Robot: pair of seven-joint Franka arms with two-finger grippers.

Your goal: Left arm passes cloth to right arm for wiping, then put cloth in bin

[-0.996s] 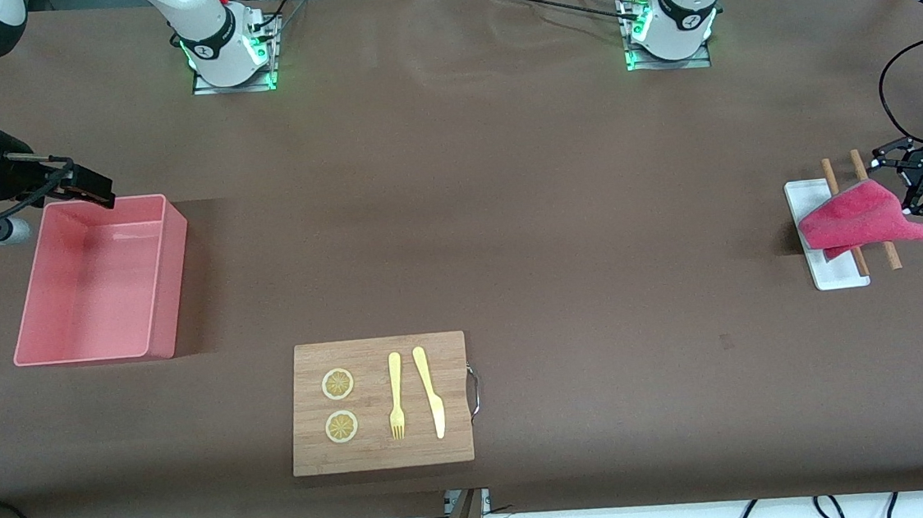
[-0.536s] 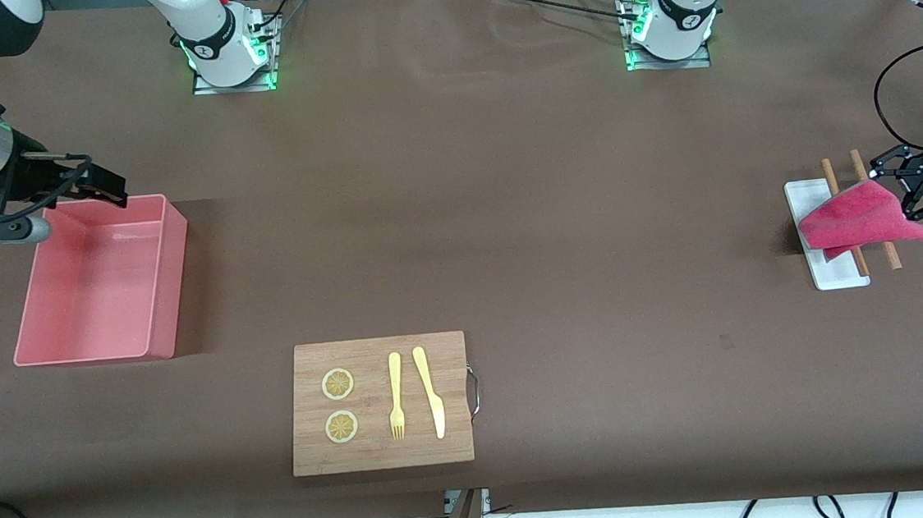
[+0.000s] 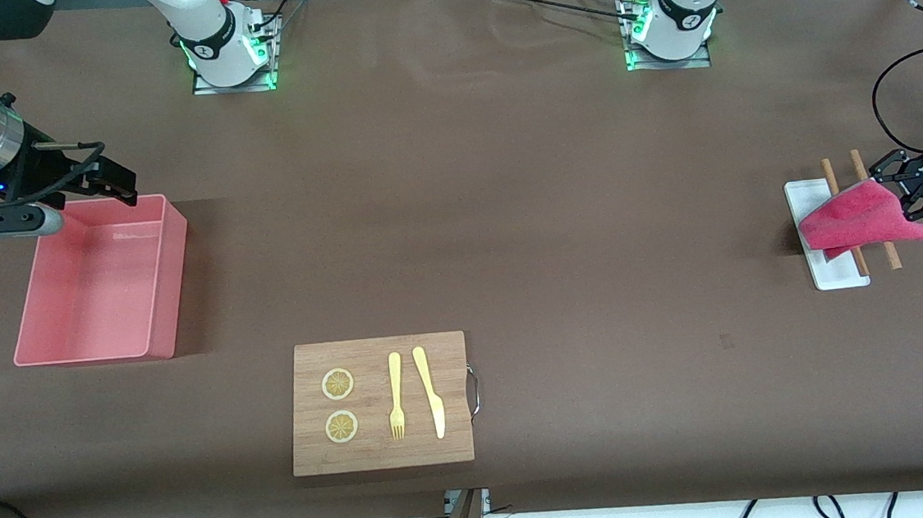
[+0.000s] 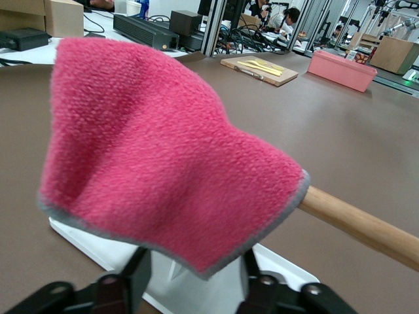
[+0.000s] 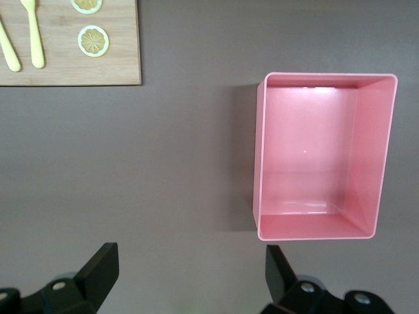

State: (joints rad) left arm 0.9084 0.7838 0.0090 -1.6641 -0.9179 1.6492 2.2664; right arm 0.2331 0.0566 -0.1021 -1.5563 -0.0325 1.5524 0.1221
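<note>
Cloth [image 3: 860, 218] draped over two wooden sticks [image 3: 875, 210] and white tray [image 3: 803, 203] at left arm's end of table. Left gripper [image 3: 911, 189] at cloth's edge, fingers spread either side of it, not clamped. Right gripper [image 3: 116, 179] up in air over bin's [image 3: 166, 274] rim at right arm's end, fingers wide apart, holding nothing. Cutting board [image 3: 384, 454] with fork [image 3: 396, 396], knife [image 3: 431, 391], two lemon slices [image 3: 338, 384] nearer front camera than bin.
</note>
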